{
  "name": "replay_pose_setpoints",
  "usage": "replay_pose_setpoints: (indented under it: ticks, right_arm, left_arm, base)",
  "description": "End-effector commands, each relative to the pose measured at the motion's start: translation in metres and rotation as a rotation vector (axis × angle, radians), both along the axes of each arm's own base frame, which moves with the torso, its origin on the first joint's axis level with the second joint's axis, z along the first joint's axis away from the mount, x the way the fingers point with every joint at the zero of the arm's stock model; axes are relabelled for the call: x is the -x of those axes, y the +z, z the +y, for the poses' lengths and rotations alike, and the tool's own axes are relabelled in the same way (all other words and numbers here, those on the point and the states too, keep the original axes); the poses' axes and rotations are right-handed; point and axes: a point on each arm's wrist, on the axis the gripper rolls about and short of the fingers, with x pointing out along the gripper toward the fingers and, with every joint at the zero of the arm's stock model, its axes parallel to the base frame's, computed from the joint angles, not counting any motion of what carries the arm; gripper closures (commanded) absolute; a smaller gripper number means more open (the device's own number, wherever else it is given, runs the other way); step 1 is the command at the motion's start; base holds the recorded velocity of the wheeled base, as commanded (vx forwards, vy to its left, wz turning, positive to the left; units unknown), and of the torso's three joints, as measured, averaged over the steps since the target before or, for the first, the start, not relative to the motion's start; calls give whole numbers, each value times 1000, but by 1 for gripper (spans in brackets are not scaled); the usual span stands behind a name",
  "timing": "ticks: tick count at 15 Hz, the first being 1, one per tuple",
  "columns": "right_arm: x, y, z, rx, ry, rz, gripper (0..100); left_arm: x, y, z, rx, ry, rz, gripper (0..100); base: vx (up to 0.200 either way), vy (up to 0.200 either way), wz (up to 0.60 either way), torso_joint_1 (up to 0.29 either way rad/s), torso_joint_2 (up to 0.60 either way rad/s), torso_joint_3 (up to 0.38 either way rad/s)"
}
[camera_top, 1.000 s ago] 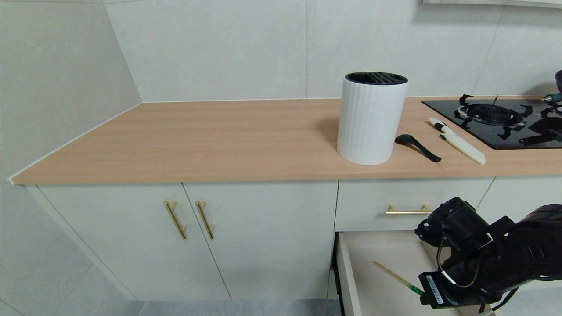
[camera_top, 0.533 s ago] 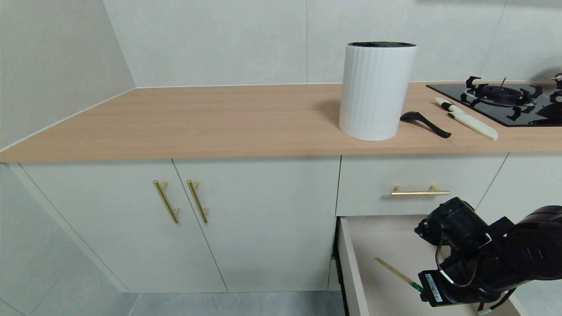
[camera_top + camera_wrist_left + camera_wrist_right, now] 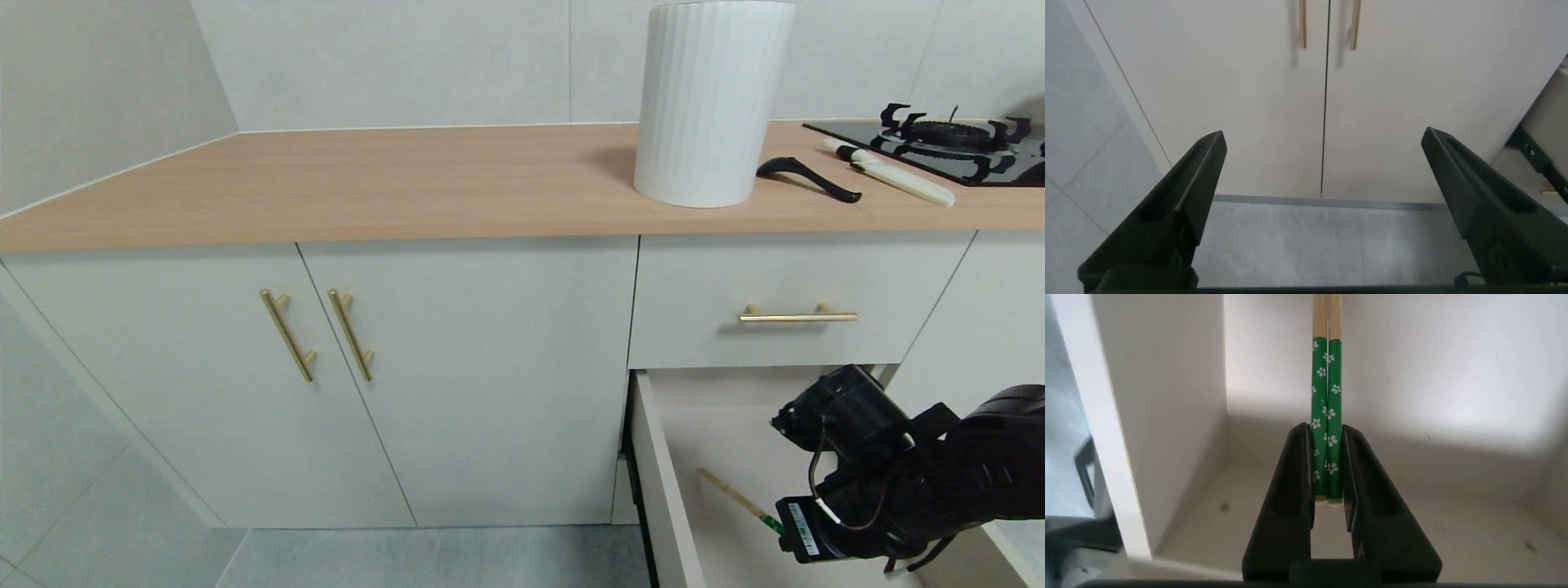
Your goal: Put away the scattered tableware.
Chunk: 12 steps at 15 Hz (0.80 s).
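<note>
Down at 5 o'clock in my head view, my right gripper (image 3: 1328, 434) is inside the open drawer (image 3: 658, 457), which sits under a closed drawer with a brass handle (image 3: 798, 315). Its two fingers are narrow and clamp a pair of chopsticks (image 3: 1328, 367) by the green flowered ends. The bare wooden part points away from my wrist, toward the back of the drawer, closer to its left side wall. Whether the tips touch the drawer I cannot tell. My left gripper (image 3: 1323, 145) is spread wide and holds nothing; it faces the double cabinet doors (image 3: 1241, 90) and the grey floor tiles (image 3: 1315, 245). On the wooden countertop (image 3: 367, 175), at 1 o'clock, stands a white ribbed utensil holder (image 3: 709, 98). Just at its 3 o'clock side lies a black spoon (image 3: 804, 174), and further toward 3 o'clock a white knife (image 3: 894, 173), near the edge of the black gas hob (image 3: 947, 135)
</note>
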Motion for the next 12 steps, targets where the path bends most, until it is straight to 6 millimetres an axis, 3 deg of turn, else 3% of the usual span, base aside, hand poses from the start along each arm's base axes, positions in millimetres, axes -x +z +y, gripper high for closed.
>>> replay_pose_setpoints:
  ticks: [1,5,8,12]
  right_arm:
    - [0,1,0,-7,-21,-36,100]
    - [-2,-9,3,3,-54,-209,100]
    - [-13,-42,9,108,-100,-248,100]
    - [-19,-63,12,109,-103,-256,100]
  left_arm:
    - [0,0,0,0,0,-1,0]
    - [0,0,0,0,0,-1,0]
    - [0,0,0,0,0,-1,0]
    - [0,0,0,0,0,-1,0]
  base:
    - [0,0,0,-22,100,41]
    - [0,0,0,-2,13,10]
    - [0,0,0,0,0,0]
    - [0,0,0,0,0,0]
